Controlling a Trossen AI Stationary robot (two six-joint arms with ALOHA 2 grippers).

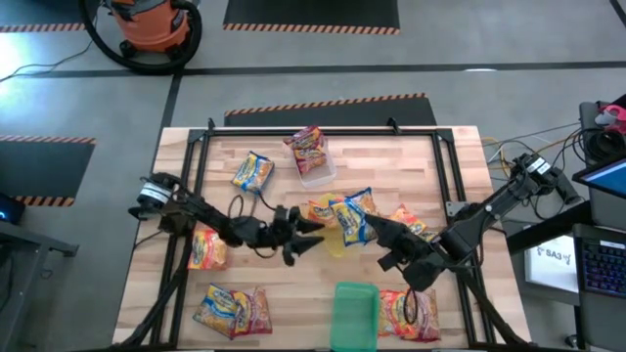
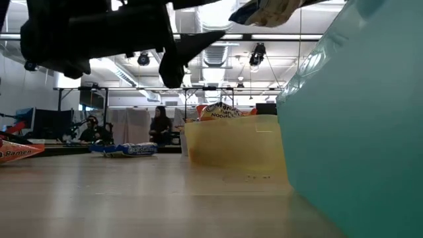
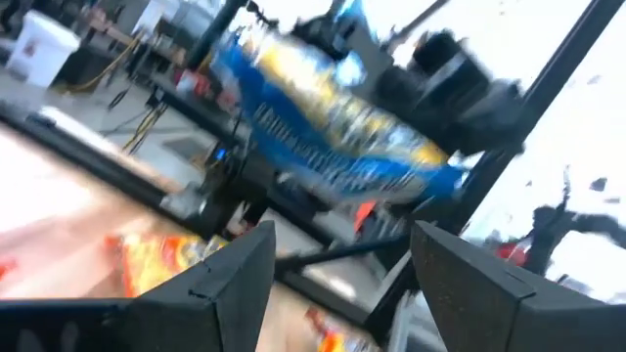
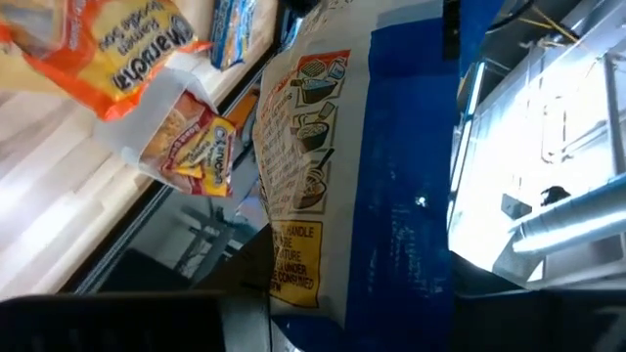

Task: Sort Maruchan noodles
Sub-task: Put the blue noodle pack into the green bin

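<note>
My right gripper [image 1: 377, 231] is shut on a blue and yellow Maruchan noodle packet [image 1: 352, 213] and holds it above the yellow tray [image 2: 231, 149] at the table's middle. My left gripper [image 1: 313, 237] stands open just left of that tray, its fingers pointing at the packet [image 3: 333, 137] without touching it. Other packets lie flat on the table: a blue one [image 1: 252, 173], an orange one [image 1: 207, 247], and a blue and red pair [image 1: 230, 311]. One more red packet [image 1: 307, 147] leans in the clear tray [image 1: 318, 174]. My right gripper pinches the blue packet by one short end [image 4: 293, 293] between its two fingers. It comes about level from the table's right side. The packet sticks out past the fingers toward the left, its printed back [image 4: 313, 166] showing, lifted clear of the table and trays.
A green tray [image 1: 354, 313] stands at the near edge, with a red packet [image 1: 409, 313] to its right. Orange packets [image 1: 411, 223] lie under the right arm and in the yellow tray [image 1: 321, 210]. A black frame [image 1: 201, 147] borders the tabletop.
</note>
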